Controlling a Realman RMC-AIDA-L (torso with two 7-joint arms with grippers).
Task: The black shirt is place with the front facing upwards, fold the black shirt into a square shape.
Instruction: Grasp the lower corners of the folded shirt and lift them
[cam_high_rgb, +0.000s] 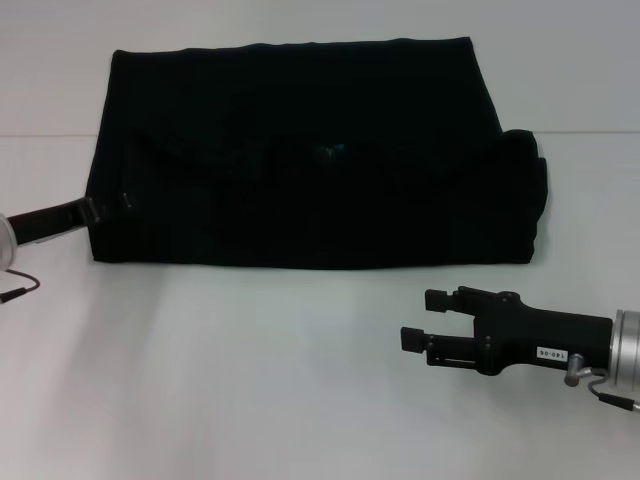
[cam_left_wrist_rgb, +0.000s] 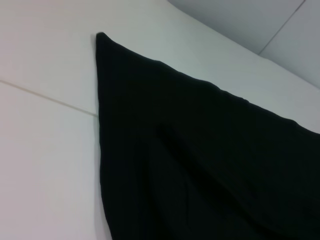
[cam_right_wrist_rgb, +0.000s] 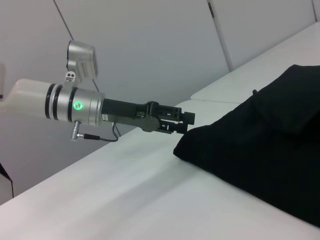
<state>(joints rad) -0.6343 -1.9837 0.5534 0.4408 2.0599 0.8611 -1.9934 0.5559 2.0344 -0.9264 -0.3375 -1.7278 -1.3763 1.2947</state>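
1. The black shirt (cam_high_rgb: 310, 160) lay folded into a wide rectangle on the white table (cam_high_rgb: 250, 380) (no lettering showed).
2. The left gripper (cam_high_rgb: 95, 210) sat at the shirt's left edge; whether it pinched the cloth, I cannot tell.
3. The right gripper (cam_high_rgb: 420, 320) hovered just near of the shirt's right corner, jaws parted, empty.

A black shirt (cam_high_rgb: 310, 160), folded into a wide rectangle, lies on a white table (cam_high_rgb: 250, 380), with a bunched fold of cloth sticking out at its right end. The left gripper (cam_high_rgb: 95, 210) reaches in from the left edge and touches the shirt's left side near the bottom corner. The right gripper (cam_high_rgb: 425, 320) hangs over bare table in front of the shirt's right end, apart from the cloth, fingers spread and pointing left.
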